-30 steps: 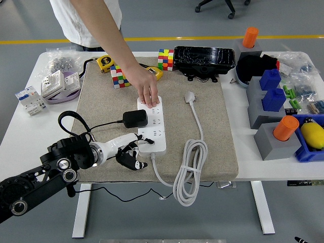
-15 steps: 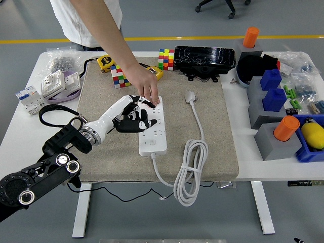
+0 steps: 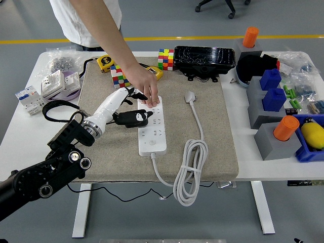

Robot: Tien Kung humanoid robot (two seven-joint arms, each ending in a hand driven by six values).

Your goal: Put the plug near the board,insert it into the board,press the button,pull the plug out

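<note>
Over the left half of the beige mat (image 3: 212,126), we see our left hand (image 3: 127,109) with fingers open at the black plug (image 3: 130,118), which sits at the left edge of the white board (image 3: 152,132). A person's hand (image 3: 147,91) presses the board's far end against the worktop (image 3: 30,131).

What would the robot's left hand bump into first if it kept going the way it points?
Probably the person's hand, which presses the far end of the white power strip just beyond the robot's left hand. Height is hard to judge, so it might pass above it.
</note>
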